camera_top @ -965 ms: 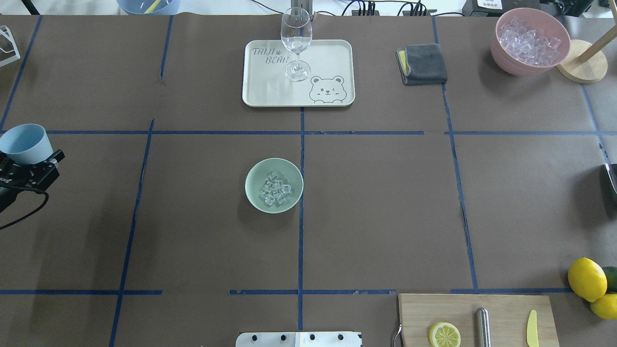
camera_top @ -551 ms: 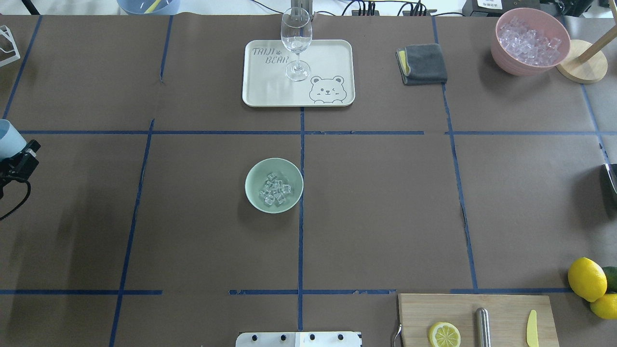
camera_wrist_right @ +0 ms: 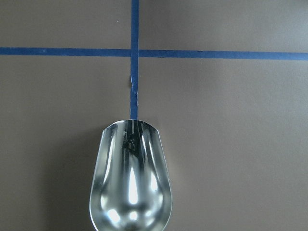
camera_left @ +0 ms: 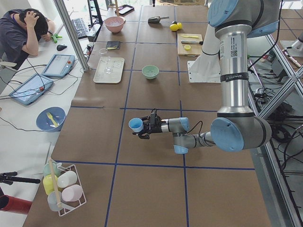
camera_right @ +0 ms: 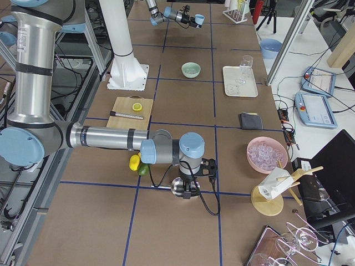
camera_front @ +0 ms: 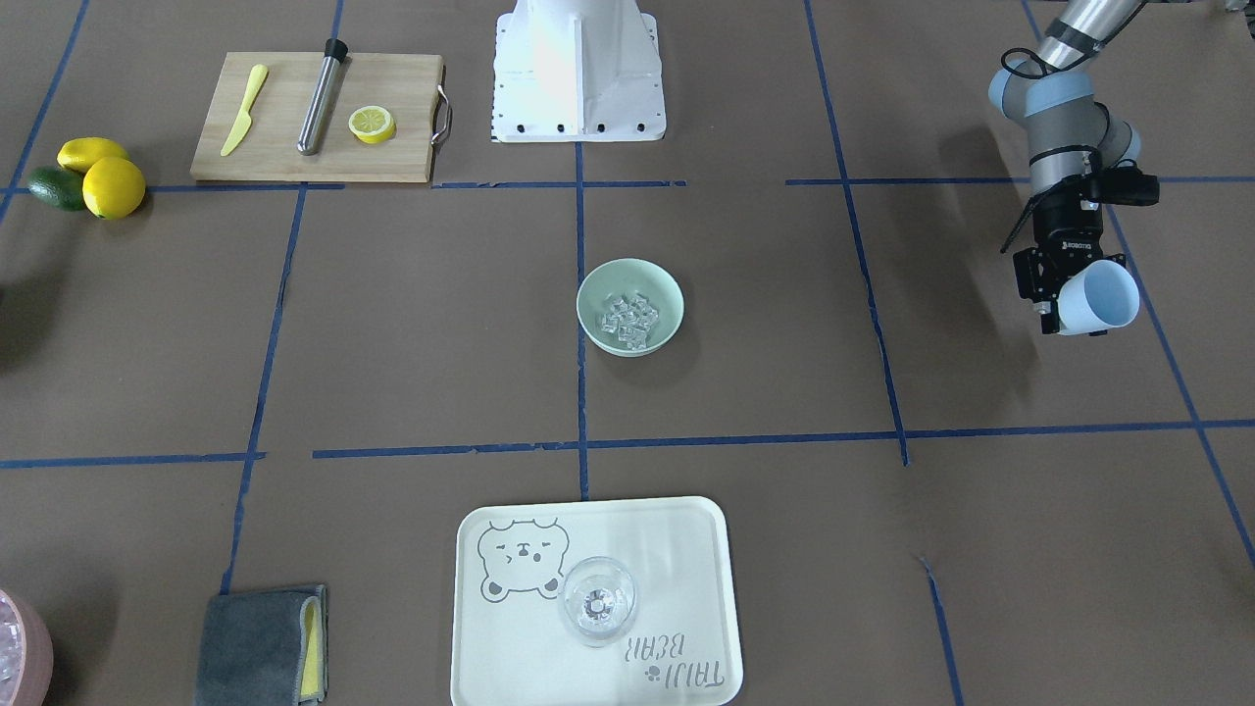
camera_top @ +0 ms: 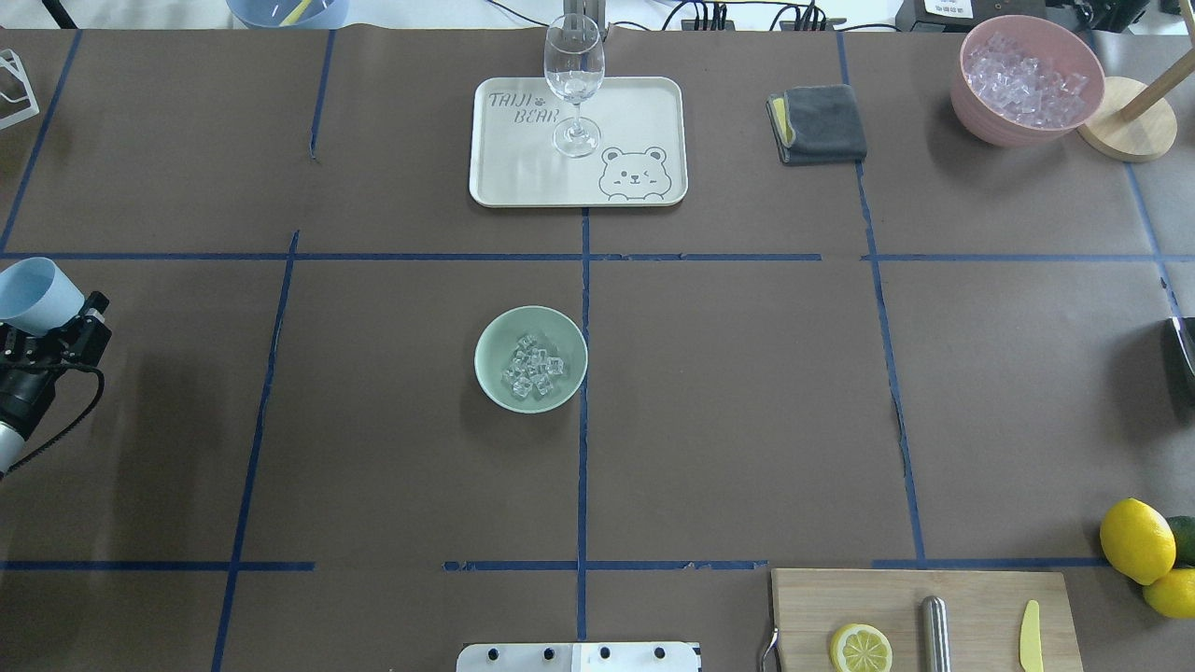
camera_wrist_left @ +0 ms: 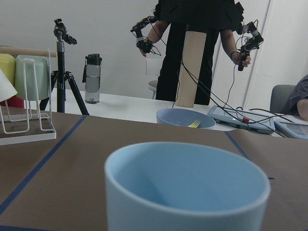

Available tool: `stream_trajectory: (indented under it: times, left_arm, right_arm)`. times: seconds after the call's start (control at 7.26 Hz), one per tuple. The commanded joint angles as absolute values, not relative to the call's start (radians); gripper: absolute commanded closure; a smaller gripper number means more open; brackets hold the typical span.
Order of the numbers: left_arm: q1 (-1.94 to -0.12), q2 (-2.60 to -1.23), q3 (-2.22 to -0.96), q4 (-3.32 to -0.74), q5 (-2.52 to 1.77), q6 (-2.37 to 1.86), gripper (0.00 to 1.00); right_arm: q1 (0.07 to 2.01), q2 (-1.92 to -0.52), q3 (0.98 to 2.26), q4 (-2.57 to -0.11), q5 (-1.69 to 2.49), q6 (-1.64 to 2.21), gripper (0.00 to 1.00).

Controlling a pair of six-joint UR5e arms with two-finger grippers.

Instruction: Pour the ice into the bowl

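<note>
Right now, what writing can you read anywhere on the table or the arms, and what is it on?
"TAIJI BEAR", with a paw mark: on the cream rectangular tray that the clear wine glass stands on.
White lettering on the left gripper's black body: too small to read.

Brown table (camera_top: 747, 420) gridded with blue tape (camera_top: 582, 467); white wall (camera_wrist_left: 115, 29) behind.

The cream tray (camera_top: 644, 112) carries the only readable lettering (camera_top: 521, 107), "TAIJI BEAR" with a small paw print, in grey in the corner diagonally opposite the tray's drawn bear face (camera_top: 632, 173).
</note>
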State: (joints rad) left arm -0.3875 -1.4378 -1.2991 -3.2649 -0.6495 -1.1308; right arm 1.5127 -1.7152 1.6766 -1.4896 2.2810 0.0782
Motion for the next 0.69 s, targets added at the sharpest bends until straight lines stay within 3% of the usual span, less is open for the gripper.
stream_trajectory:
  times: [0.0, 0.55]
  left_arm:
    - [-0.296, -1.469, -1.249, -3.263, -0.576, -1.129, 1.0]
    - [-0.259, -1.471, -1.221, -3.264, -0.568, -1.129, 0.97]
  right_arm:
    - [1.514, -1.715, 1.675, -1.489, 2.281, 0.078, 0.0]
    - [1.514, -1.715, 1.675, -1.489, 2.281, 0.078, 0.0]
